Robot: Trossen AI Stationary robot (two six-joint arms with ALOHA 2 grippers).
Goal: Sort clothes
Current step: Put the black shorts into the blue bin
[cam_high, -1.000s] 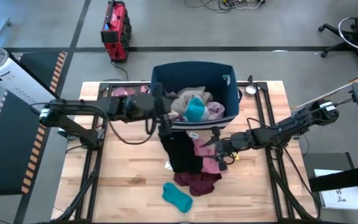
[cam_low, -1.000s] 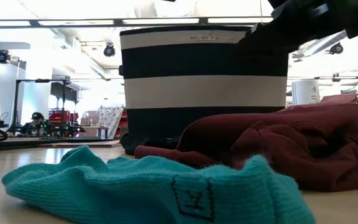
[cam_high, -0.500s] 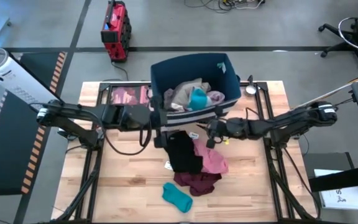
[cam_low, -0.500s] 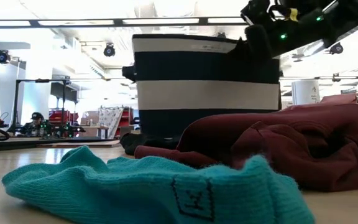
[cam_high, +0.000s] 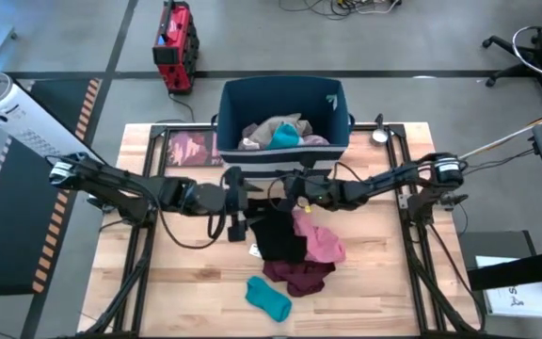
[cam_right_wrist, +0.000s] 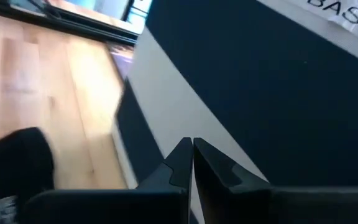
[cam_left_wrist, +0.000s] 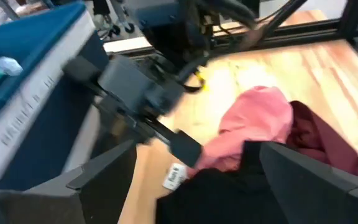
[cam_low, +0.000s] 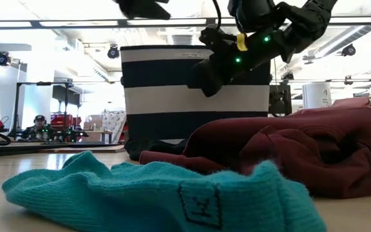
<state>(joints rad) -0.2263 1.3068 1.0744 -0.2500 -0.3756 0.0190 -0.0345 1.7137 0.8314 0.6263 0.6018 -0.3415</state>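
The dark blue white-striped bin (cam_high: 226, 105) stands at the table's far edge with beige (cam_high: 263, 131), teal (cam_high: 283, 137) and pink pieces inside. A black garment (cam_high: 277, 235), a pink one (cam_high: 321, 243), a maroon one (cam_high: 297, 276) and a teal piece (cam_high: 268, 297) lie on the table. My left gripper (cam_high: 236, 204) is open and empty, left of the black garment. My right gripper (cam_high: 293, 188) is shut and empty in front of the bin's near wall (cam_right_wrist: 260, 81). My right gripper's shut fingertips (cam_right_wrist: 184, 154) point at the white stripe on the bin's near wall; I cannot tell whether they touch it.
A flat pink-patterned sheet (cam_high: 192, 148) lies left of the bin. A small round metal thing (cam_high: 378, 136) sits right of it. Dark frame rails run along the table's left and right sides. Bare wood shows at the near left and near right.
The bin has gone toward the far edge and stands there upright. My left gripper has drawn back toward the near edge, away from the bin. My right gripper has gone toward the table's left and far edge, up to the bin's near wall.
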